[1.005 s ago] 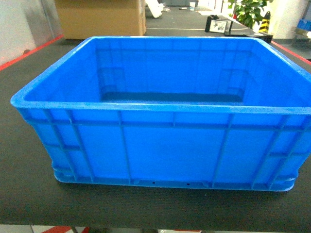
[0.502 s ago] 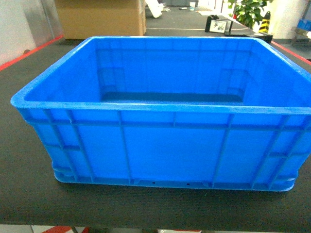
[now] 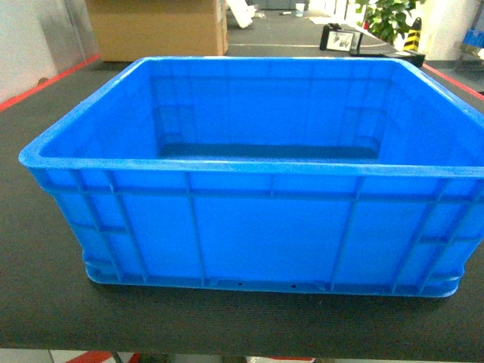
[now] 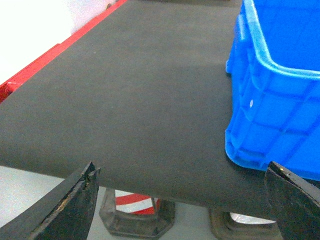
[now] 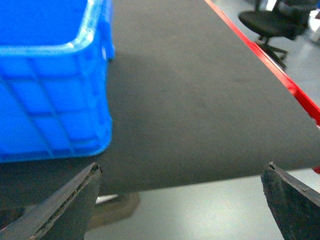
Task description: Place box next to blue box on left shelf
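The box (image 3: 265,227), a large open-top bright blue crate with ribbed walls, stands empty on the black table (image 3: 45,302) and fills most of the head view. In the left wrist view my left gripper (image 4: 182,170) is open at the table's near edge, just left of the box's (image 4: 270,100) front left corner. My right gripper (image 5: 183,169) is open too, level with the near edge and right of the box's (image 5: 50,100) front right corner. Neither touches it. Neither gripper shows in the head view. The blue box and the left shelf are out of view.
A cardboard carton (image 3: 159,26) stands beyond the table's far left, with a black device (image 3: 340,38) and a plant (image 3: 389,15) at far right. Red strips (image 4: 50,55) (image 5: 270,60) line the table's sides. A striped cone base (image 4: 137,210) sits under it; an office chair (image 5: 272,22) is right.
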Motion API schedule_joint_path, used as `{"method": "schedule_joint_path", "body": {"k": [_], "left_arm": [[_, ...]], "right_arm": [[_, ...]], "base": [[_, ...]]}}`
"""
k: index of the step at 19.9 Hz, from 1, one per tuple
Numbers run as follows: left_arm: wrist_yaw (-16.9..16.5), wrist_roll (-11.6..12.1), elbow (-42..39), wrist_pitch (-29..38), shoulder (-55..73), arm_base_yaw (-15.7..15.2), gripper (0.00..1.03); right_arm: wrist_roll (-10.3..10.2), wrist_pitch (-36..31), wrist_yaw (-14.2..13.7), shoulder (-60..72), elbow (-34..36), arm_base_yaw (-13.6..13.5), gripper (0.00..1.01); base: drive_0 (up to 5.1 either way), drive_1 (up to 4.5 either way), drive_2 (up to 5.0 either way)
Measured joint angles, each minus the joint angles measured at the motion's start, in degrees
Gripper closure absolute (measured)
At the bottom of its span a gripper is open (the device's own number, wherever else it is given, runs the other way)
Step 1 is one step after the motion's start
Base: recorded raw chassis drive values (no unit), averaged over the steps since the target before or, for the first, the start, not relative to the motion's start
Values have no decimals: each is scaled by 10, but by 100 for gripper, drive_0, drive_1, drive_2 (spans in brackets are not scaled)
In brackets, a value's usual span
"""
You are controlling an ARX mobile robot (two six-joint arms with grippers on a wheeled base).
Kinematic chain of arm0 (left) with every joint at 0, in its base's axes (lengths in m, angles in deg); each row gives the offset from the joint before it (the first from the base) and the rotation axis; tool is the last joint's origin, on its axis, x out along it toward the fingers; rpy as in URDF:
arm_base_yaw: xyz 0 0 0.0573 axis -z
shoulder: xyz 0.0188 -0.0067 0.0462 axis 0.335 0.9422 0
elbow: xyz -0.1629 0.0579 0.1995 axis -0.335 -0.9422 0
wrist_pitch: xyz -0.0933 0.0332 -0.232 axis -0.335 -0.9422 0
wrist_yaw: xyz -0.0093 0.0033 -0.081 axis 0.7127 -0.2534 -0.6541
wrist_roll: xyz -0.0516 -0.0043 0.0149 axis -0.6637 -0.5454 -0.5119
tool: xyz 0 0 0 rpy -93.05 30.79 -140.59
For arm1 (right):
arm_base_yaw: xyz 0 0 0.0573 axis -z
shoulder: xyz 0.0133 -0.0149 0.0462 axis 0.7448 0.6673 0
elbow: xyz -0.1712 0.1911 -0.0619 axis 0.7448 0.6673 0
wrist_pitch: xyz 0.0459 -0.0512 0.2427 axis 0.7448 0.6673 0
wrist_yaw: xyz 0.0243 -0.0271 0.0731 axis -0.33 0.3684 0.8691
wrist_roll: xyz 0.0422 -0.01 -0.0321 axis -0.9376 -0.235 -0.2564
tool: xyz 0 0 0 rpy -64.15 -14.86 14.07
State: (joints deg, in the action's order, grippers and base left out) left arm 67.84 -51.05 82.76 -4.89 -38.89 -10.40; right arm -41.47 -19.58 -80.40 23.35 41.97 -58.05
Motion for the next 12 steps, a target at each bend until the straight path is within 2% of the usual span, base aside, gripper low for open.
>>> {"method": "schedule_joint_path", "body": {"k": [1, 2, 3, 4, 5, 7, 9, 10, 11, 12], "left_arm": [[61, -7, 0, 14, 26, 7, 5], [108, -17, 2, 53, 47, 8, 5], [108, -17, 13, 97, 81, 21, 5], [99, -15, 29, 146, 136, 26, 5], [93, -10, 54, 197, 198, 21, 5], [57, -11, 142, 250, 321, 15, 5], [20, -22, 226, 239, 440, 17, 5], [0, -38, 273, 203, 504, 17, 5], [-10, -53, 322, 164, 563, 16, 5], [-12, -56, 330, 158, 571, 16, 5]], "right_arm": [[-4, -3, -75, 16, 0, -28, 3], [-15, -33, -144, 32, -2, -42, 3], [-23, -69, -153, 72, -13, -68, 3], [-28, -114, -138, 130, -33, -73, 3], [-33, -155, -115, 195, -70, -54, 3], [-44, -158, -57, 320, -182, -38, 3], [-75, -92, 10, 430, -286, -14, 3], [-82, -54, 38, 492, -344, -9, 3], [-90, -14, 60, 546, -405, -4, 3], [-90, -9, 61, 553, -414, -5, 3]], "base": [[0, 0, 0], [0, 0, 0], [0, 0, 0], [0, 0, 0], [0, 0, 0], [0, 0, 0], [0, 0, 0], [0, 0, 0], [0, 0, 0], [0, 0, 0]]}}
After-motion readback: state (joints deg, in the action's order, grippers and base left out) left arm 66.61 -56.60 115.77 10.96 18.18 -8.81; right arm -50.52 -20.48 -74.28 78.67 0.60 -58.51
